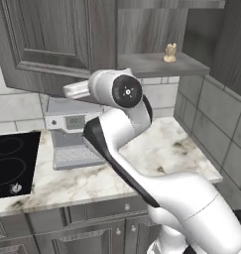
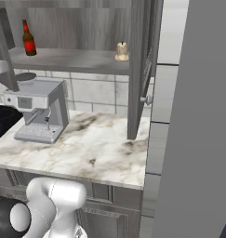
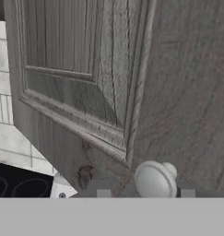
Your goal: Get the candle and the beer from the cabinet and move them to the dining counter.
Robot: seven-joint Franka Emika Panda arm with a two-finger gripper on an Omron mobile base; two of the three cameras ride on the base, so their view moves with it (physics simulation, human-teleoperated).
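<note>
Right base view: beer (image 2: pixel 28 38) beside candle (image 2: pixel 122 51)

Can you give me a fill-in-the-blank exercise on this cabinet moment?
1. The candle stands on the cabinet shelf to the ___ of the beer in the right base view.
2. Under the shelf, a ___ sits on the marble worktop.
3. In the hand view, the gripper is at the door's round ___.

Missing: right; coffee machine; knob
</note>
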